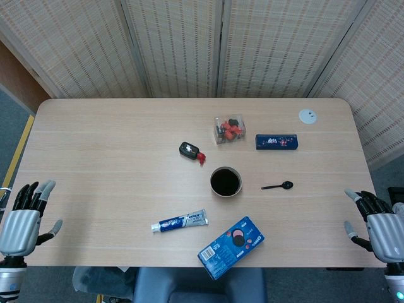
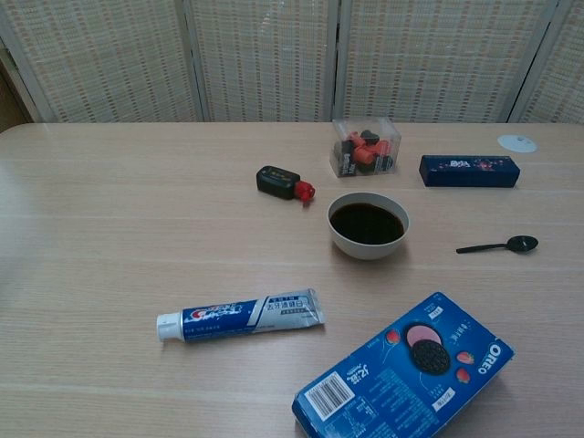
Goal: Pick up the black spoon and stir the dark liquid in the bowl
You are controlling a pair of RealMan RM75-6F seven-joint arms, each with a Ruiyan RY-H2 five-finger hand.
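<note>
Black spoon (image 1: 278, 185) — lengthwise left–right, bowl-end rightward

Both hands: silver-grey ribbed shell on the back, looks like moulded plastic or metal. Left hand (image 1: 24, 218): fingers (image 1: 28, 194) black along most of their length, not all with light grey tips, thumb grey-tipped too. Right hand (image 1: 377, 228): same build, black fingers (image 1: 369, 202), not all with grey caps, grey thumb. Below each shell a grey cylindrical wrist section, with a small blue-green dot on it. Chest view shows neither hand.
</note>
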